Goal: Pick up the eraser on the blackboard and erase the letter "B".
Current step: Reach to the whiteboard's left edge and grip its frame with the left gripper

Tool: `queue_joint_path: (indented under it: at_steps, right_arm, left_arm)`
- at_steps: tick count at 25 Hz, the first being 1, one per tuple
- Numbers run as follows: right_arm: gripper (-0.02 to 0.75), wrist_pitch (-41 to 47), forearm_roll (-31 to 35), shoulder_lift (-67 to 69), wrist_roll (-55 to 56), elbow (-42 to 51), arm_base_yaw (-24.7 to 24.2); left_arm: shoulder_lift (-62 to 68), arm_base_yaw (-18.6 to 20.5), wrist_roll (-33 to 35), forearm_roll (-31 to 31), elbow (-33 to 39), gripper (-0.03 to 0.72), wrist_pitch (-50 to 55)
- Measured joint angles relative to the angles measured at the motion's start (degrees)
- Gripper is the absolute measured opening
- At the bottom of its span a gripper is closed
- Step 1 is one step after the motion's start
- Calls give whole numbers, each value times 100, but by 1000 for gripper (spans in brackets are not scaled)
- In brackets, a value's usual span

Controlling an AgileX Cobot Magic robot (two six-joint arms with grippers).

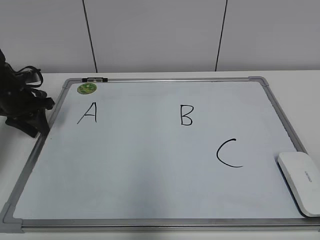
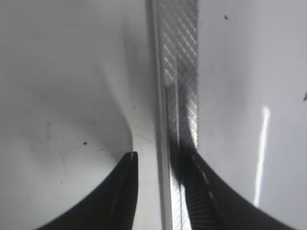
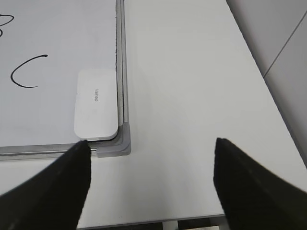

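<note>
Eraser point(image 1: 301, 181) lies flat on blackboard point(image 1: 150, 165), in corner nearest right arm, just beside letter "C" point(image 1: 228, 153); long axis runs along board's side frame. Untouched. Letter "B" point(image 1: 186, 115) intact, mid-board, beyond "C" from eraser.

Right gripper point(image 3: 151, 184) open wide, empty, above bare table off that corner; eraser ahead and to its left. Right arm nearer.

Left gripper point(image 2: 160, 163) partly open, straddling board's opposite frame edge, holding nothing.

Right gripper absent from exterior view; wrist view alone shows it.
</note>
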Motion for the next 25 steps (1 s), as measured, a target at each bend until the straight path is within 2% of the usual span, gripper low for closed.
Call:
queue_joint_path:
  at_steps: [6,15,25]
  right_arm:
    - [589,0,0,0,0,0,0]
    - [589,-11,0,0,0,0,0]
    - [589,-11,0,76,0,-281,0]
  left_arm:
    - [31,0,0,-57,-13,197,37]
    - [67,14,0,-187,-54,45,121]
    - [79,20,0,-213,-66,34,155]
